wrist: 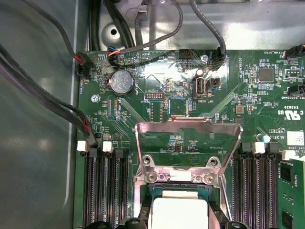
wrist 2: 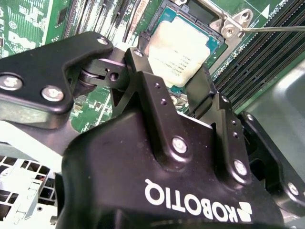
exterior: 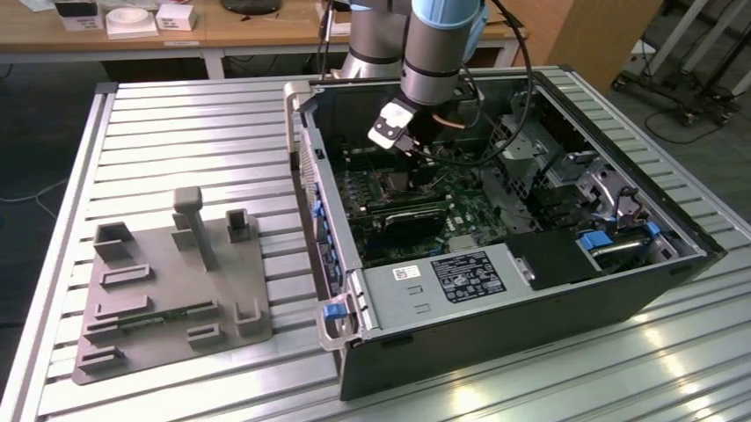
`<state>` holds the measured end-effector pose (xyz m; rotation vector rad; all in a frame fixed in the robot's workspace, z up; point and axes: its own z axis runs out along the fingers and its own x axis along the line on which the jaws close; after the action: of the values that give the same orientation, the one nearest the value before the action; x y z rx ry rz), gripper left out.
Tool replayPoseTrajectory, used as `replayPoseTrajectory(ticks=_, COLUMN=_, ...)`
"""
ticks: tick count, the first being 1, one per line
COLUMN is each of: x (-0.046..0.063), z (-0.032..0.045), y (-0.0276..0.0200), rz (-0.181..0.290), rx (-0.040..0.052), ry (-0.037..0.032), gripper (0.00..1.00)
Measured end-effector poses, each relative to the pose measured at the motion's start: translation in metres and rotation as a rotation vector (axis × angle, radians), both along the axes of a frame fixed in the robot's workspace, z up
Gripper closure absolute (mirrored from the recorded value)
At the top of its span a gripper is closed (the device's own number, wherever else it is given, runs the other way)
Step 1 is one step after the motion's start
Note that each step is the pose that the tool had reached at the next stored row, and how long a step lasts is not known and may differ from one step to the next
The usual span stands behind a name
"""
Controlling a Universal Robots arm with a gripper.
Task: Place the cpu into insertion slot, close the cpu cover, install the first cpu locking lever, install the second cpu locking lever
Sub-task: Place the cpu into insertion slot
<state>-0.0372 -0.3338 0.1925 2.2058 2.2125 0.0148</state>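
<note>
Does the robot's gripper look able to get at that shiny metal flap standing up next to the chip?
Probably yes. The gripper is part open, with its fingers at both sides of the chip, and in the first wrist view the flap stands raised on its hinge right beside the chip, with nothing lying between them.

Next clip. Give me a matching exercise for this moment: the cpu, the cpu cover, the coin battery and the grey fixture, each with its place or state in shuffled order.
Things:
1. cpu
2. cpu cover
3. coin battery
4. grey fixture

Places or states:
A. on the table, outside the computer case
B. swung open on its hinge
C. lying flat below the gripper, metal top up
D. round and silvery, on the green motherboard

Pairs: 1-C; 2-B; 3-D; 4-A.
</note>
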Motion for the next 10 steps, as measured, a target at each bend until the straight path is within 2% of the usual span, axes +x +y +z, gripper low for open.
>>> replayPoseTrajectory(ticks=9, x=0.0000, z=-0.0003, y=0.0001, rz=0.000, rx=0.0005, ry=-0.0002, gripper=0.45)
replayPoseTrajectory(ticks=10, x=0.0001, z=-0.0003, y=0.0001, rz=0.000, rx=0.0005, ry=-0.0003, gripper=0.39)
